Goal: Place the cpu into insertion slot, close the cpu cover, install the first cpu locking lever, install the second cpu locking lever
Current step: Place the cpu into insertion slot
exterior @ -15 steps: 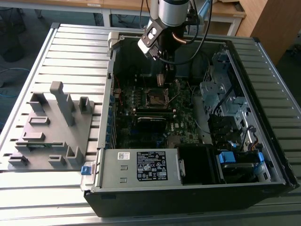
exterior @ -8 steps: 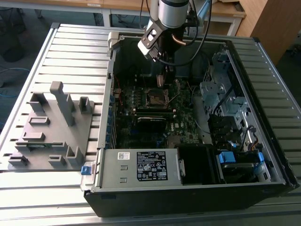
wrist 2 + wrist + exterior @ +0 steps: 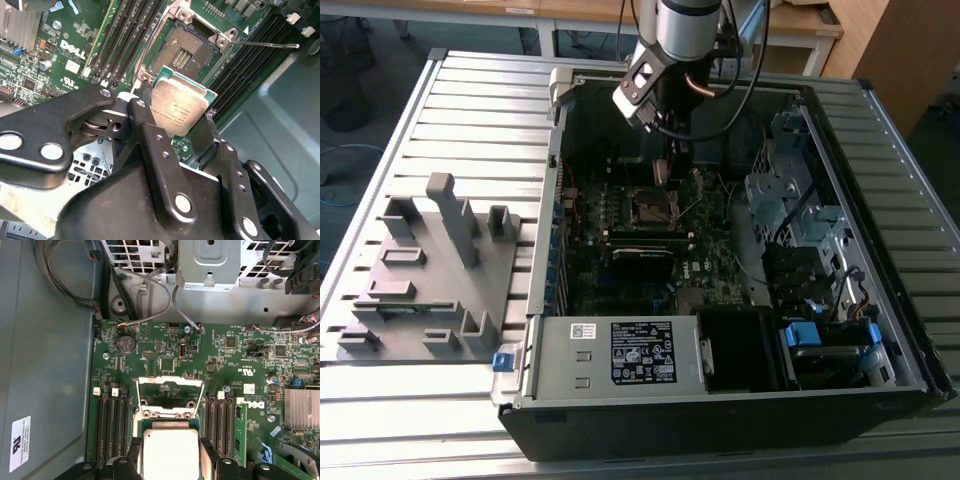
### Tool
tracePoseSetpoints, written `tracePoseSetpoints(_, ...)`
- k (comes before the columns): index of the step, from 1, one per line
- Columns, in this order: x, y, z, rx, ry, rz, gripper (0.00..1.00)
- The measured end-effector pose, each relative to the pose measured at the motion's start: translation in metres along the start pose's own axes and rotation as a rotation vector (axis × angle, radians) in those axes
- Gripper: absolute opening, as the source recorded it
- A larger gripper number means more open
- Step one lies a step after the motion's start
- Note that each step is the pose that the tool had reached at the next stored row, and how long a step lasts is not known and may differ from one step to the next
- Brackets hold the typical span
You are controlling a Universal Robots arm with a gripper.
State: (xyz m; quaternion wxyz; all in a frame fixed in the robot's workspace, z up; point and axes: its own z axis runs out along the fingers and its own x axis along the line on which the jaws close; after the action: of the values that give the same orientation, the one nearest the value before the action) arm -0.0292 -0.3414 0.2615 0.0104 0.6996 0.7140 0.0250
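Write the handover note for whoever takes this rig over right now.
The pincer is shut on the small square silver-grey cpu, held over the green motherboard.
The square black insertion slot is empty, its pin grid bare, close by the cpu.
The thin silvery metal cpu cover stands raised open.
Done: cpu gripped and at the slot.
Left: cpu not seated, cover not closed, neither locking lever installed. One thin wire lever sticks out free.

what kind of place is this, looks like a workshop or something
Probably a robotics lab bench: an open computer case lies on a slatted metal table, desks stand behind, and the gripper holds the cpu over its motherboard.
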Motion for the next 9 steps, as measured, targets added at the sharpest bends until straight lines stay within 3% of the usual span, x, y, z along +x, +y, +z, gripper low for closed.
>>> tracePoseSetpoints(9, 0.0, -0.0002, 0.0013, -0.0001, 0.0001, 0.0, 0.54)
